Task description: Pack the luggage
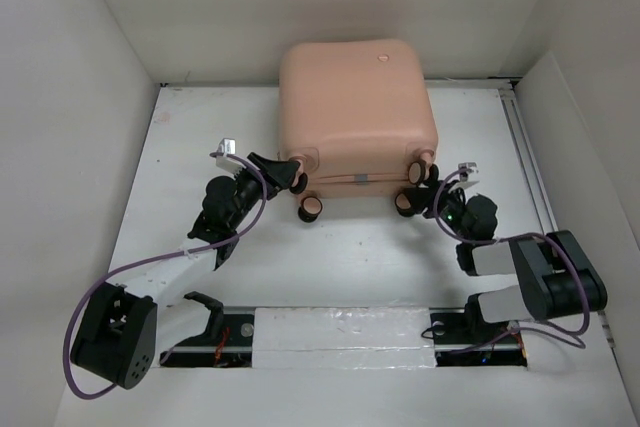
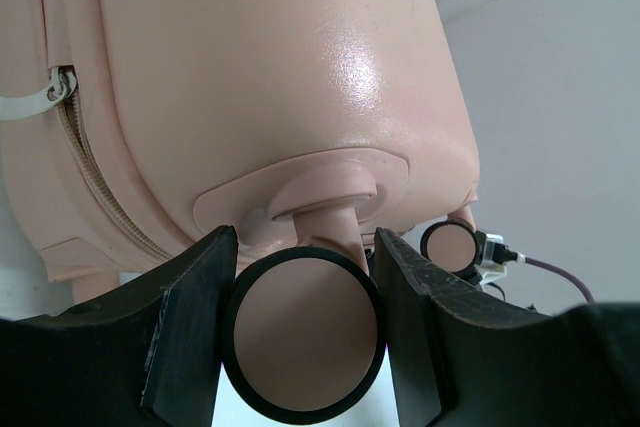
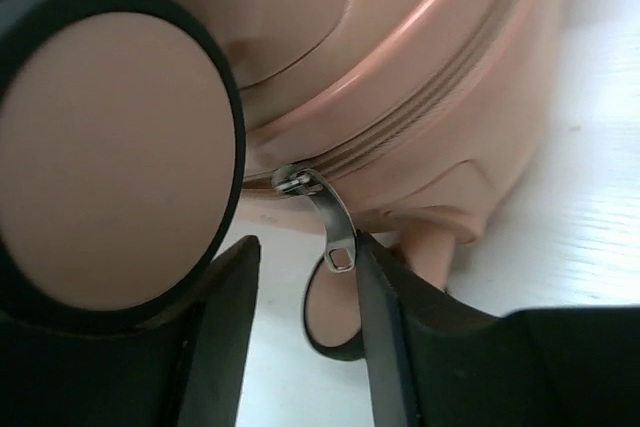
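White bench carries closed luggage at twelve o'clock; left tool clenches a caster wheel, right tool closing around a zipper pull.

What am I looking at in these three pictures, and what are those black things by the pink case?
These are two robot arms bolted at the near edge of a white table. The big picture is taken from above and behind them. The other two come from small cameras on each arm's wrist, so you see that arm's own black fingers up close.

On the table lies the luggage, a small peach-pink suitcase, zipped shut, its wheels toward the arms.

The left gripper has its fingers on either side of one caster wheel, apparently holding it. The right gripper sits beside another wheel, with its fingers around the metal zipper pull; whether they pinch it, I cannot tell.
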